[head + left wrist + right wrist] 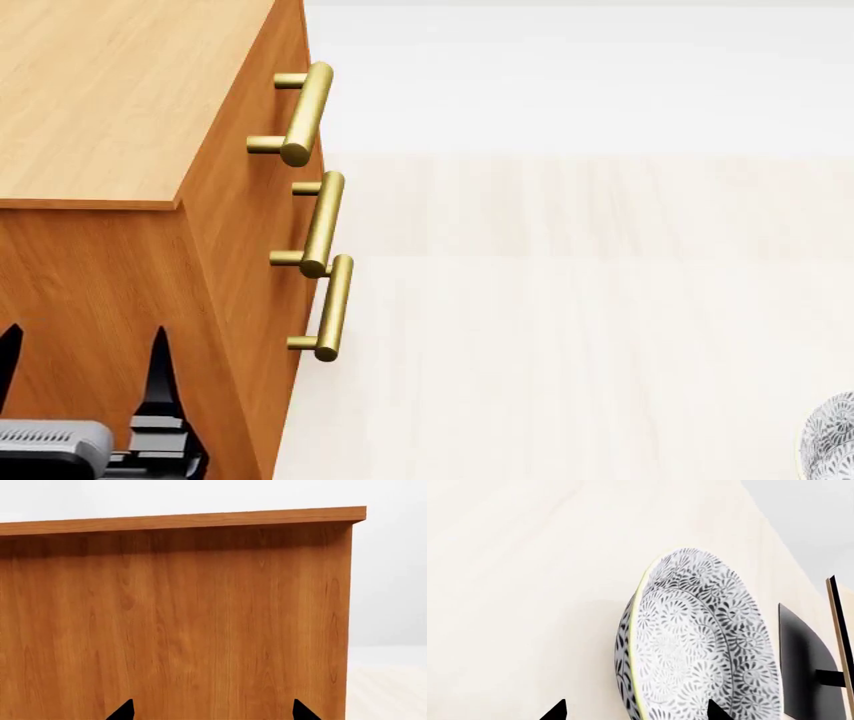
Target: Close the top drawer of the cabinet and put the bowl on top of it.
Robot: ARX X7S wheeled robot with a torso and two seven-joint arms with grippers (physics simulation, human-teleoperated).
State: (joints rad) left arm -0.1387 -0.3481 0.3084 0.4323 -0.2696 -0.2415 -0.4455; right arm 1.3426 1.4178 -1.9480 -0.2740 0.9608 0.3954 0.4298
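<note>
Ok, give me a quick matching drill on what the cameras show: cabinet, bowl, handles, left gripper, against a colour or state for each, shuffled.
Things:
1. cabinet
2. bowl
3. handles
4. left gripper

Colour or state:
a. brass
b. white with black speckles
c. orange-brown wood
d. open, black fingertips facing a wood side panel

Pairs: 1-c, 2-b, 3-a, 4-d
</note>
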